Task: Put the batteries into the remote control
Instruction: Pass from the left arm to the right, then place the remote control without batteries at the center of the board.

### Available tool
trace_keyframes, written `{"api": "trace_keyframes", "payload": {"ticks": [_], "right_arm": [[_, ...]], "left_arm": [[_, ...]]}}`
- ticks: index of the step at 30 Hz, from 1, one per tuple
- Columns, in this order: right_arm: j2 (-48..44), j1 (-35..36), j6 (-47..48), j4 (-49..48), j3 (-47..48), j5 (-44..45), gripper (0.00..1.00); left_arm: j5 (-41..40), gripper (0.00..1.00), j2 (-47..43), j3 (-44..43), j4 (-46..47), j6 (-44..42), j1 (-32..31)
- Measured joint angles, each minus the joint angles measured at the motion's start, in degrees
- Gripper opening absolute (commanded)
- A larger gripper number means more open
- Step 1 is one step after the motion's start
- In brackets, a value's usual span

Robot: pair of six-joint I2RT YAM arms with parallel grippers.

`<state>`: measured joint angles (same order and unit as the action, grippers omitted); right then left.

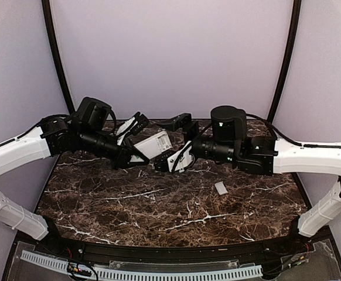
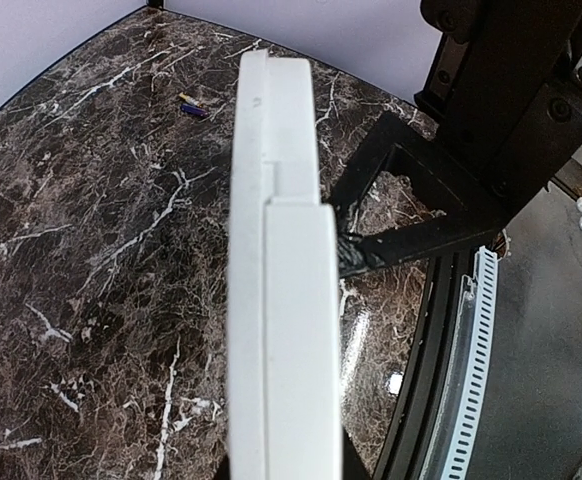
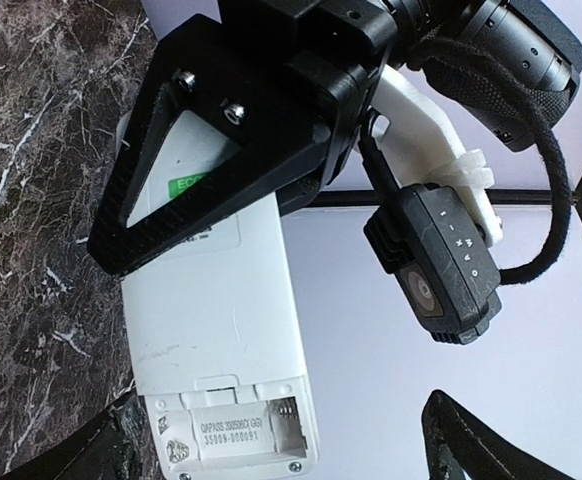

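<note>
My left gripper is shut on the white remote control and holds it above the table. In the left wrist view the remote shows edge-on between my jaws. The right wrist view shows its back with the battery bay open and empty. My right gripper is open, its fingers either side of the remote's bay end without touching it. One dark purple battery lies on the table beyond the remote.
A small pale grey flat piece lies on the dark marble table right of centre. A slotted white strip runs along the near edge. Purple walls close in the back and sides.
</note>
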<state>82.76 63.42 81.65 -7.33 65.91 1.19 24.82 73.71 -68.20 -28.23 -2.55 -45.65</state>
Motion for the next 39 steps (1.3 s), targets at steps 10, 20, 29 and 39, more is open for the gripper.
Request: {"api": "trace_keyframes", "payload": {"ticks": [10, 20, 29, 39], "right_arm": [[4.76, 2.73, 8.28, -0.9, 1.07, 7.58, 0.73], [5.9, 3.28, 9.33, -1.44, 2.23, 10.01, 0.36], [5.88, 2.82, -7.96, 10.47, 6.34, 9.64, 0.32], [8.76, -0.17, -41.66, 24.39, -0.46, -3.48, 0.32]], "left_arm": [[1.55, 0.0, 0.11, -0.02, -0.2, 0.26, -0.02], [2.23, 0.02, 0.11, -0.04, -0.15, 0.24, 0.0], [-4.22, 0.99, -0.31, 0.02, 0.44, 0.5, -0.02], [-19.69, 0.99, -9.11, 3.15, 6.25, 0.33, 0.0]]}}
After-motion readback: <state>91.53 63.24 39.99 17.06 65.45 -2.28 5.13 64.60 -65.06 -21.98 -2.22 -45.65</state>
